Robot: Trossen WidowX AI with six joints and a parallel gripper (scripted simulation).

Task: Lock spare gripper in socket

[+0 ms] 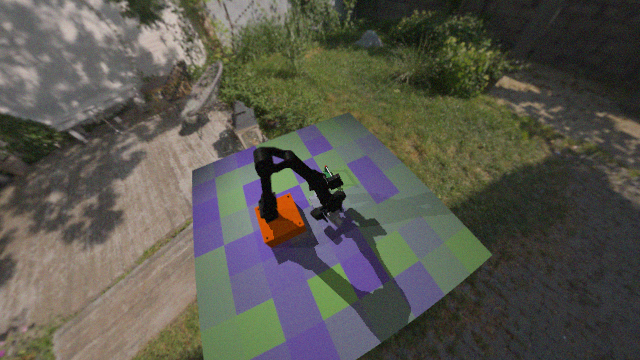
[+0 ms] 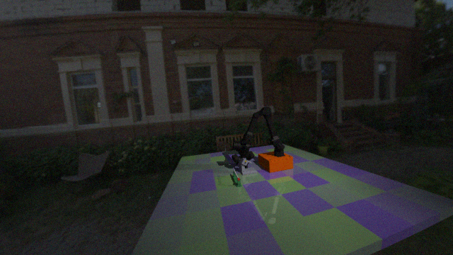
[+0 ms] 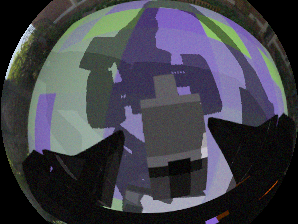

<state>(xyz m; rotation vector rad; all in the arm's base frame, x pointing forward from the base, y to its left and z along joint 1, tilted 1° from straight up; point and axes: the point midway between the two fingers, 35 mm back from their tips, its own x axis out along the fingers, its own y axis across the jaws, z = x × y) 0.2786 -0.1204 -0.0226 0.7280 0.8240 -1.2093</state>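
Two fingers of the tool (image 3: 162, 156) spread wide, pinching nothing, flanking the grey spare gripper (image 3: 172, 129) straight below on the checkered worktop (image 1: 240, 330). Best lowered square over the grey body, centred before squeezing, wrist kept level. Farther off, green lock pin (image 2: 236, 179) lying apart on a green tile, already out.

Spare gripper (image 3: 170, 141): grey blocky body, dark band near one end, lying on table. Lock pin (image 2: 236, 178): green, red-tipped, nearby on table. Mount hidden.
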